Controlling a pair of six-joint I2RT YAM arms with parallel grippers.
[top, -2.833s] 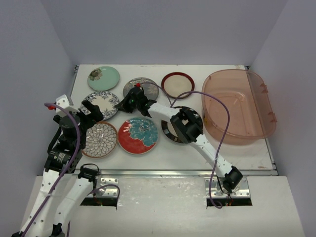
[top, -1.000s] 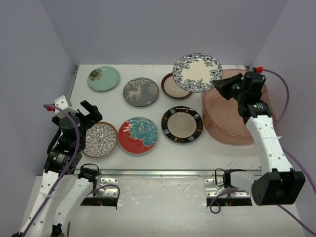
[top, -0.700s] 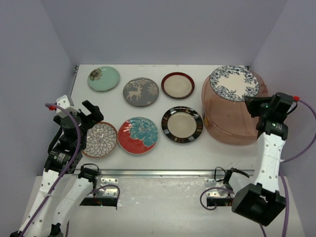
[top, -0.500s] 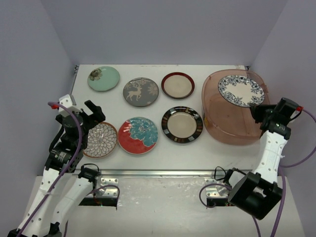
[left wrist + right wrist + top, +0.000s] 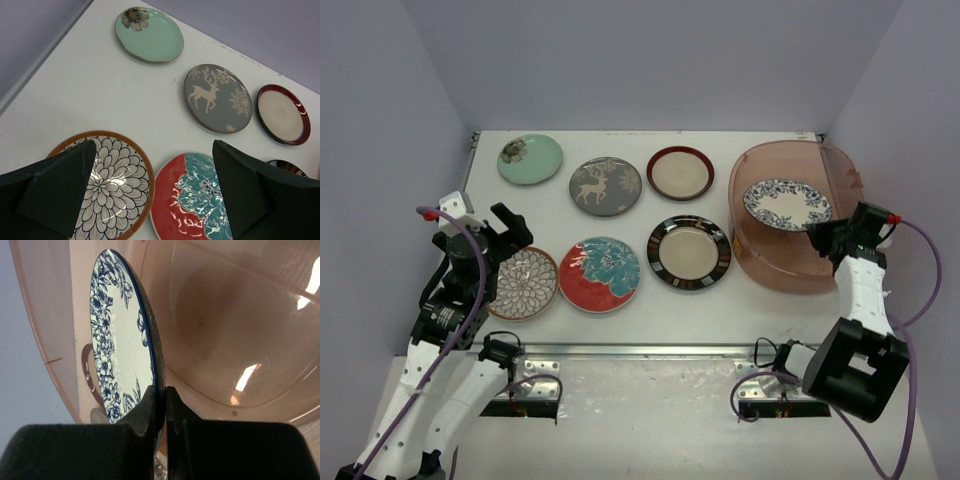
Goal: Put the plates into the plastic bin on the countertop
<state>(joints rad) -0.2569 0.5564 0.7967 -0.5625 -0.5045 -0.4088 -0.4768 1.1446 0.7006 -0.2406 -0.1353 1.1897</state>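
Right gripper (image 5: 817,237) is closed tight on the rim of the blue-white plate (image 5: 787,203), which sits tilted inside the outline of the plastic bin (image 5: 790,268). Whether the plate touches the bin floor cannot be told from either view. The right wrist view shows the plate nearly edge-on (image 5: 117,340). Its patterned face is foreshortened, its underside hidden, and the pinched part of the rim covered by the fingers (image 5: 145,412). Left gripper (image 5: 508,225) is wide open and holds nothing, above the far edge of the brown-white petal plate (image 5: 523,283). In the left wrist view its fingers (image 5: 50,185) cover part of that plate. The red-teal floral plate (image 5: 195,200) is cut off by the bottom edge, and only a sliver of the black-rimmed plate (image 5: 282,165) shows. The mint green plate (image 5: 530,158), grey deer plate (image 5: 606,186) and maroon-rimmed plate (image 5: 680,172) lie flat along the far side of the desk (image 5: 620,312), all separate.
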